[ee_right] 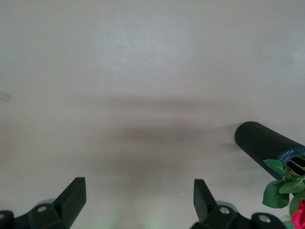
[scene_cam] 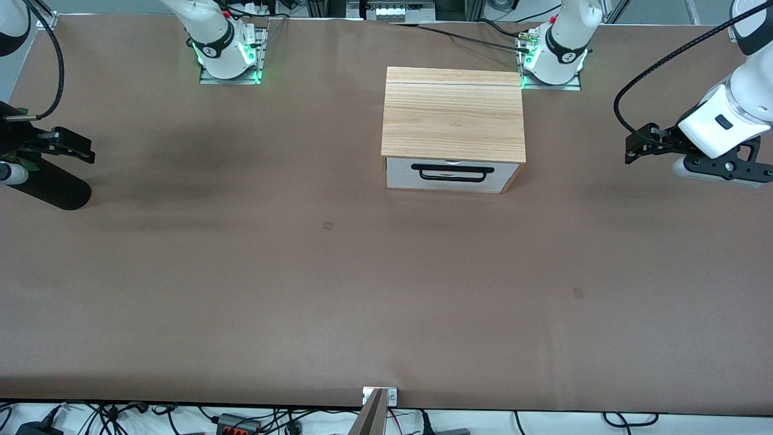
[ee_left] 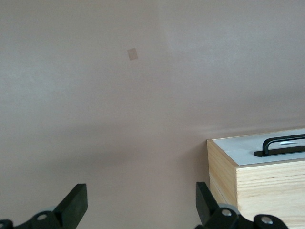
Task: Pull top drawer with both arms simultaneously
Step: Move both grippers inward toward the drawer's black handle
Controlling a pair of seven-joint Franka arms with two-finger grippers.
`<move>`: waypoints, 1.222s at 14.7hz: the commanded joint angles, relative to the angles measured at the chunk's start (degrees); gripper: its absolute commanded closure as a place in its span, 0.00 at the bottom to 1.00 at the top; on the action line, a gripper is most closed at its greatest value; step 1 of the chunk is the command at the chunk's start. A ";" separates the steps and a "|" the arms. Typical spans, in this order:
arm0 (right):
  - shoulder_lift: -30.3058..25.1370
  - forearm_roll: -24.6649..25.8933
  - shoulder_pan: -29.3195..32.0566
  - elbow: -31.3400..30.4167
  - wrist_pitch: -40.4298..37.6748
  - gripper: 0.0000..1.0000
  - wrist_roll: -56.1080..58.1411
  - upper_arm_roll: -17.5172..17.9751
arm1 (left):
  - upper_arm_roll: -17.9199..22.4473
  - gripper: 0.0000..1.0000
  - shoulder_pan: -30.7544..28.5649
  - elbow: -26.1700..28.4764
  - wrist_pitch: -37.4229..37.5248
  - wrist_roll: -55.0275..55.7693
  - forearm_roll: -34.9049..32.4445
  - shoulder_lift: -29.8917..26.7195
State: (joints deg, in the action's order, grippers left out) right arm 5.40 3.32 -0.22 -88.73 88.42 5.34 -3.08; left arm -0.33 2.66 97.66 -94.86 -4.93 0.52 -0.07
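Note:
A light wooden box (scene_cam: 453, 112) stands mid-table, close to the left arm's base. Its top drawer (scene_cam: 400, 172) has a white front and a black bar handle (scene_cam: 452, 174), and sits flush with the casing. My left gripper (scene_cam: 631, 150) hangs open over the table toward the left arm's end, well apart from the box. In the left wrist view its fingers (ee_left: 76, 202) frame bare table around the left gripper (ee_left: 141, 191), with the drawer front (ee_left: 245, 147) beside them. My right gripper (scene_cam: 86, 150) is open over the right arm's end, and the right gripper (ee_right: 138, 187) holds nothing.
A black ribbed tube (scene_cam: 54, 190) holding an artificial rose with green leaves (ee_right: 279, 188) stands on the table under the right gripper. The two arm bases (scene_cam: 229, 57) (scene_cam: 552, 63) stand along the table edge farthest from the front camera. A loose cable (scene_cam: 640, 78) hangs by the left arm.

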 commanded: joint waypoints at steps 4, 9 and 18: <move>-1.09 -0.60 0.31 -0.92 -0.53 0.00 0.19 0.18 | 0.07 0.00 -0.20 -1.77 1.34 0.88 0.71 0.59; -0.65 -1.65 0.48 -0.75 -0.71 0.00 0.19 0.27 | 0.16 0.00 -0.20 -3.00 1.78 0.19 0.62 3.30; 1.28 -2.00 -0.13 -0.74 -0.80 0.00 0.90 0.36 | -0.64 0.00 -0.72 -2.91 6.61 -5.35 15.07 12.98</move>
State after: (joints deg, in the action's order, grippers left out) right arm 7.03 2.34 -0.30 -89.22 87.93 5.39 -3.02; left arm -1.05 3.50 97.08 -89.84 -7.63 7.76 10.09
